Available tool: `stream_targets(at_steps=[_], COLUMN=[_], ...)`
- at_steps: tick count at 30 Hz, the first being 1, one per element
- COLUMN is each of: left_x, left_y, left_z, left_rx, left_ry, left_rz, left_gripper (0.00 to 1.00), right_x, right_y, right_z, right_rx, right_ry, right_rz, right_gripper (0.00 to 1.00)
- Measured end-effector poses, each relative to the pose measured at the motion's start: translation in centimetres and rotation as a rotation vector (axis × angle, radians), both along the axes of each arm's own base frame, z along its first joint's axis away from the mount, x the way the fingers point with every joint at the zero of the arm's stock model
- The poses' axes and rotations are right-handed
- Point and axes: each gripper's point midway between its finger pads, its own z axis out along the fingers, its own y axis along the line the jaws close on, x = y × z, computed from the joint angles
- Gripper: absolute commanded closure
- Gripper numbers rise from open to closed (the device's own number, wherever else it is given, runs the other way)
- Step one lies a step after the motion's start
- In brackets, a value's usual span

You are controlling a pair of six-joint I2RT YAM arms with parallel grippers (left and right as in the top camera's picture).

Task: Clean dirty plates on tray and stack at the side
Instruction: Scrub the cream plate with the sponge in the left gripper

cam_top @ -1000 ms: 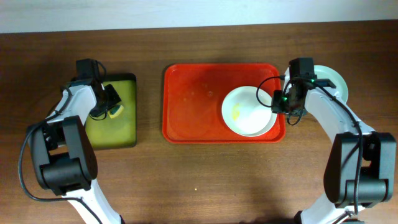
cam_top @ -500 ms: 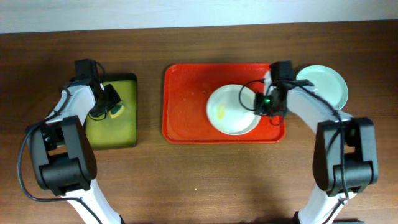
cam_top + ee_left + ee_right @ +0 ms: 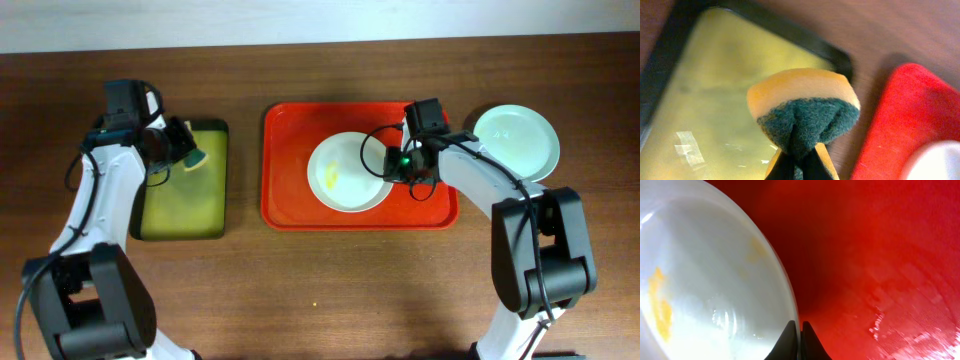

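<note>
A white plate (image 3: pixel 345 172) with a yellow smear lies in the middle of the red tray (image 3: pixel 290 195). My right gripper (image 3: pixel 395 165) is shut on the plate's right rim. In the right wrist view the fingers (image 3: pixel 799 330) pinch the plate's edge (image 3: pixel 705 280) over the tray floor (image 3: pixel 880 255). A pale blue-green plate (image 3: pixel 515 140) lies on the table to the right of the tray. I see no third plate apart from these. My left gripper (image 3: pixel 180 150) is shut on a yellow and green sponge (image 3: pixel 802 112), held above the right edge of the green tray (image 3: pixel 715 100).
The dark green tray (image 3: pixel 180 205) lies on the table at the left, with a strip of bare wood between it and the red tray. The red tray's rim (image 3: pixel 900 125) and a bit of the white plate (image 3: pixel 940 165) show in the left wrist view.
My right gripper has dragged the white plate leftward from the tray's right end to its middle. My left gripper has lifted the sponge off the green tray.
</note>
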Motion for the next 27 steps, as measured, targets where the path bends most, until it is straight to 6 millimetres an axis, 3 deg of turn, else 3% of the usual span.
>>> stream_targets(at_steps=[2, 5, 11, 16, 22, 25, 27], left_x=[0.0, -0.1, -1.1, -1.7, -1.9, -2.1, -1.9], left_y=[-3.1, -10.3, -17.8, -20.2, -22.5, -20.9, -19.4], left_z=[0.3, 0.8, 1.2, 0.6, -7.1, -9.8, -10.0], left_rx=[-0.042, -0.076, -0.031, 0.0, -0.009, 0.074, 0.152], left_ry=[-0.008, -0.035, -0.076, -0.078, 0.064, 0.123, 0.128], left_rz=[-0.074, -0.245, -0.404, -0.445, -0.435, -0.39, -0.355], left_gripper=[1.0, 1.0, 1.0, 1.0, 1.0, 1.0, 1.0], right_x=[0.2, -0.4, -1.4, -0.6, -0.7, -0.9, -0.9], right_y=[0.7, 3.0, 7.0, 7.4, 7.3, 7.1, 7.0], right_z=[0.2, 0.3, 0.2, -1.2, -1.3, -1.3, -1.3], right_rx=[0.023, 0.033, 0.071, 0.089, 0.091, 0.08, 0.076], right_ry=[-0.011, -0.02, -0.017, -0.018, -0.011, 0.0, 0.001], right_rz=[0.013, 0.07, 0.126, 0.096, 0.091, 0.088, 0.087], right_gripper=[0.96, 0.96, 0.95, 0.95, 0.95, 0.96, 0.95])
